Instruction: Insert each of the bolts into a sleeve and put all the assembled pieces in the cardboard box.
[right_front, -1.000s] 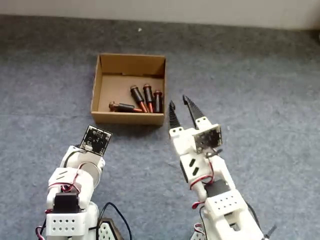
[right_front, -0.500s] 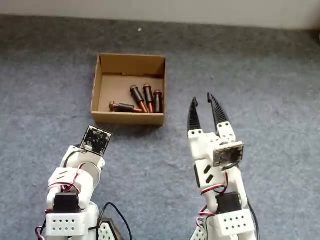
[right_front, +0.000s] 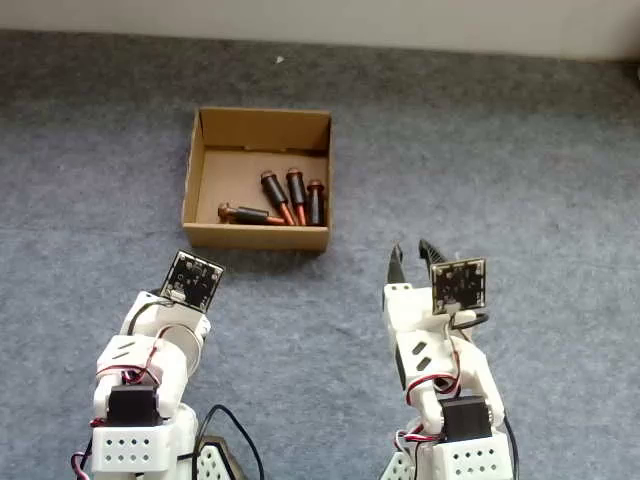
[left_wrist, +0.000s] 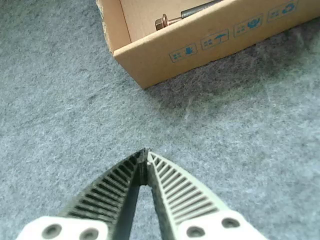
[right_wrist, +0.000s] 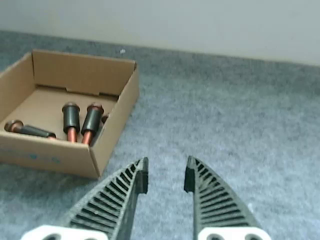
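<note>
Four assembled pieces (right_front: 297, 190) were seen lying inside the cardboard box (right_front: 255, 237), each one a bolt pushed into a dark sleeve. Three were laid side by side at the end of the box nearer the right arm. One was laid flat across the front part.

The right gripper (right_front: 411, 254) had been pulled back. A second before, it was held just beside the front corner of the box. Half a second later it had been swung off to the side. Now it was drawn in close to its own arm, well apart from the box. Its jaws were held partly open, and nothing was held between them.

The left gripper (left_wrist: 146, 156) was closed tight, tip against tip, with nothing in it. It was pointed down at the grey carpet (left_wrist: 60, 100), near a corner of the box. The left arm had not been moved at all.

From this it was judged that the last piece had been dropped in. The job was likely finished, and the arm was being taken home to rest.
</note>
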